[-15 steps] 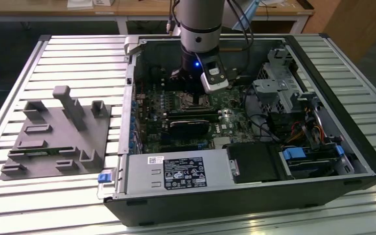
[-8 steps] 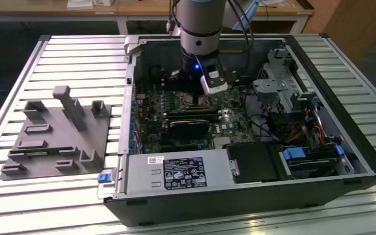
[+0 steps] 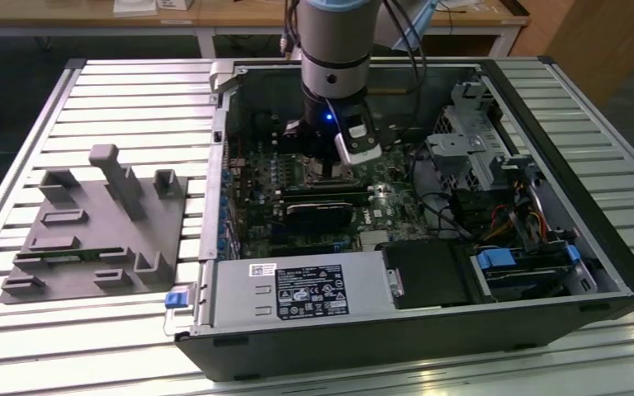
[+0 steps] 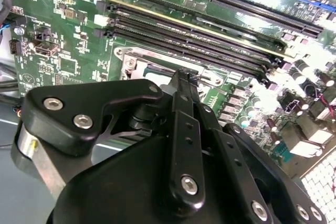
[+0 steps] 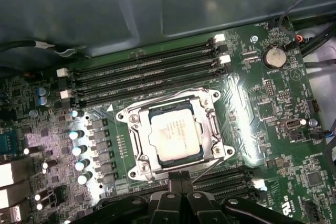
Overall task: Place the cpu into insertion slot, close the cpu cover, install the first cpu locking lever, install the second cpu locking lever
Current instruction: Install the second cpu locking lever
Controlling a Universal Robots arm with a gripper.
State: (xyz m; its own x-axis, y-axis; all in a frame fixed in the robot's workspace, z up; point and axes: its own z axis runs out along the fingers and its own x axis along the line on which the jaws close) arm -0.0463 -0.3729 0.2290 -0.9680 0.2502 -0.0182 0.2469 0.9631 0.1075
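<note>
My gripper [image 5: 177, 178] hangs low inside the open computer case [image 3: 614, 272], just over the green motherboard [image 5: 252, 114]. In both wrist views its two black fingers [image 4: 181, 85] come together at the tips with no gap between them and nothing pinched there. Those tips sit at the edge of the insertion slot [image 5: 210, 109], on the side facing a bank of long black memory slots [image 5: 226, 174]; I cannot tell whether they touch the metal.

In the first wrist view the cpu [image 5: 173, 132] lies flat in the slot. It is a small square chip with a pale silvery-grey top that catches the light, with faint markings I cannot make out. The cpu cover [image 5: 203, 129], a thin silvery frame with a big square window, lies down flat around the chip, so the chip's top shows through the window. Thin wire levers [image 5: 152, 97] run along the sides of the frame, and screws mark its corners. A second bank of memory slots [image 5: 142, 74] runs along the far side of the socket, and a round coin battery [image 5: 274, 56] sits near the board's edge.

In the exterior view my arm [image 3: 337, 49] comes straight down into the case, the gripper [image 3: 323, 161] above the board's middle. A white-labelled power supply [image 3: 295, 290] sits at the near edge of the case, and a grey fixture tray [image 3: 96, 239] rests on the slatted table [image 3: 130, 91], towards the exterior view's left.
</note>
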